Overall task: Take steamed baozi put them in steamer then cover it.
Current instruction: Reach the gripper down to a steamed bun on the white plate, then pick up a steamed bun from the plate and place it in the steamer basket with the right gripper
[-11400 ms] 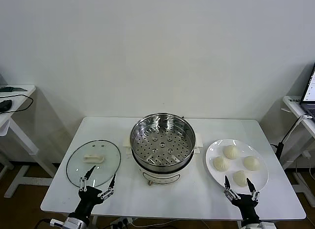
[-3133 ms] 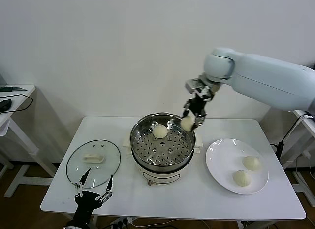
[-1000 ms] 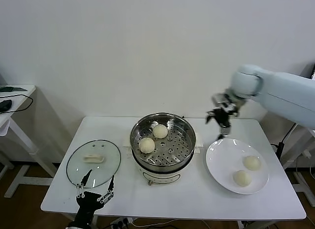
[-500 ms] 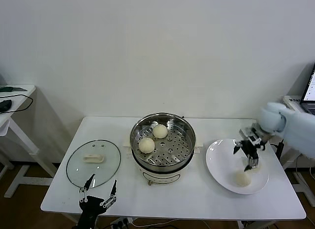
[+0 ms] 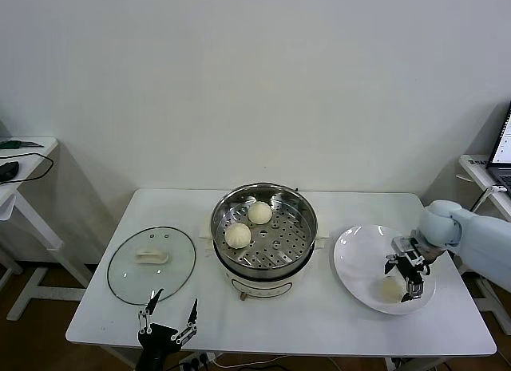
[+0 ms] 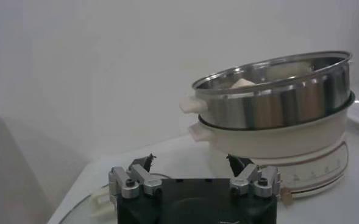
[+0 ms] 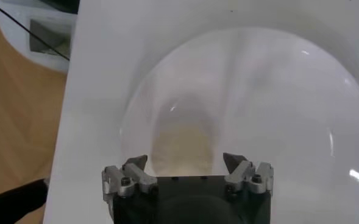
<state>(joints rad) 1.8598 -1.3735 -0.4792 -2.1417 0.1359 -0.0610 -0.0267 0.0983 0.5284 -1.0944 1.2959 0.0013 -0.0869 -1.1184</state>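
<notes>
A white rectangular worktop (image 5: 319,315) is standing against a plain white wall. Two cream-white pleated baozi (image 5: 238,235) are sitting inside the shiny stainless-steel steamer (image 5: 264,197); the right claw (image 5: 405,275), fingers spread, is straddling another bun (image 5: 390,288) on the flat white plate (image 5: 359,263). The left claw (image 5: 169,327) is idling released near the front edge.

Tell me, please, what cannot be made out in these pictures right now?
- Head view: a fourth baozi on the plate cannot be seen; the right gripper may cover it.
- Right wrist view: the baozi between the fingers is blurred, so contact is unclear.
- Left wrist view: the steamer wall hides most of its baozi.
- Head view: the left gripper's arm is cut off by the frame edge.
</notes>
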